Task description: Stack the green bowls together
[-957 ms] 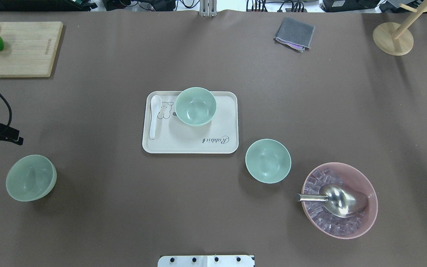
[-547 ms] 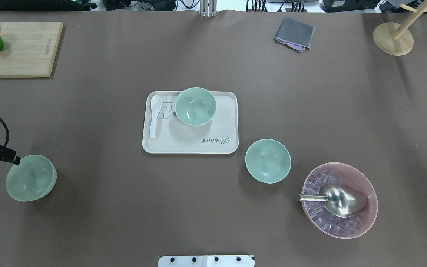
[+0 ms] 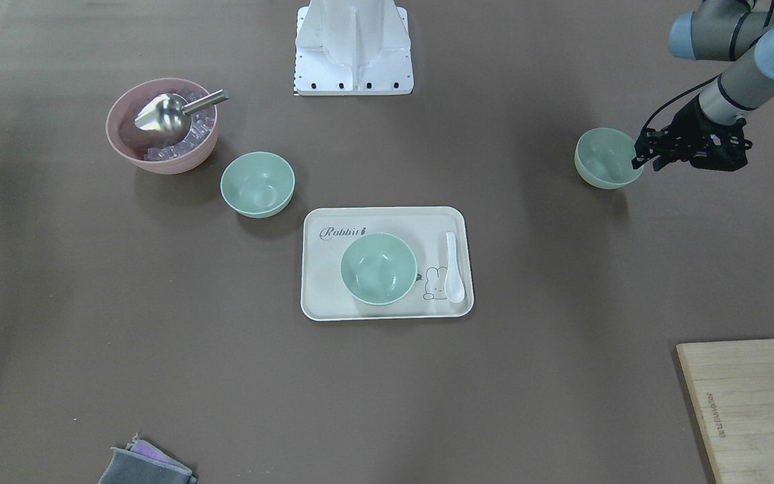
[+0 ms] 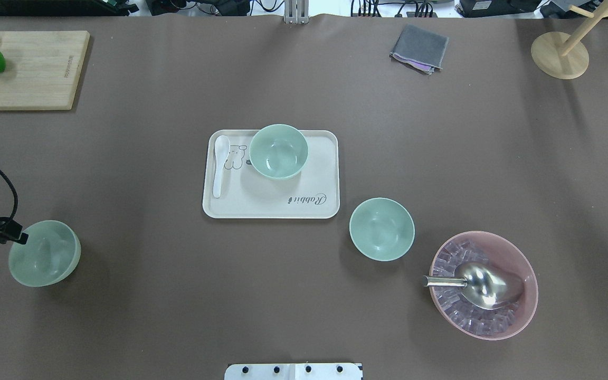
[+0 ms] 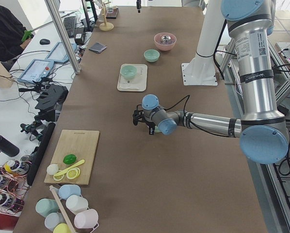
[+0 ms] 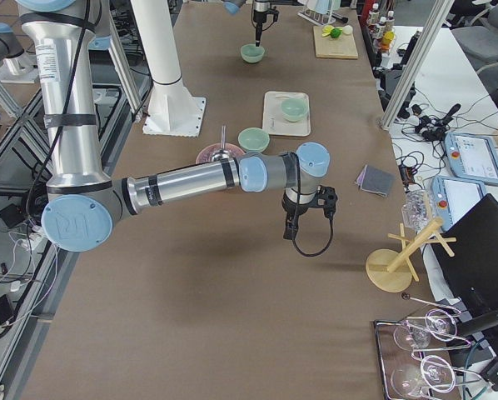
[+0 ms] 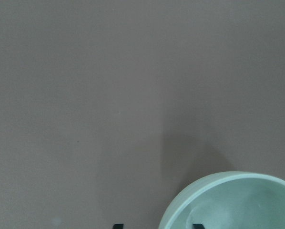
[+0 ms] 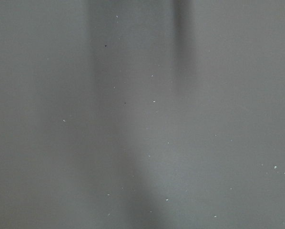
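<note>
The bowl on the table's left side (image 4: pixel 44 253) sits upright and alone, well apart from the other two: one on the tray (image 4: pixel 278 151) mid-table, and one on the bare table (image 4: pixel 381 229) just right of the tray (image 4: pixel 272 206), near the pink bowl (image 4: pixel 534 287) with its metal scoop (image 4: pixel 486 285).

Over the last second I've watched the left gripper (image 4: pixel 19 238) come nearer along the left edge, from a spot clear of the bowl to its rim on the far-left side. My left wrist camera shows two dark fingertips (image 7: pixel 196 225) at the bottom of the picture, one inside the bowl and one outside, so the jaws are spread across the rim and have hold of nothing yet. I'd judge a rim grasp is about to happen; no stacking is done.

The right gripper (image 6: pixel 290 232) hangs over bare table on the far right and has barely shifted. It is open.

The only writing I can read is "Rabbit" in script (image 4: pixel 308 199) on the tray. The cutting board (image 4: pixel 29 68) carries a small mark I can't make out.
</note>
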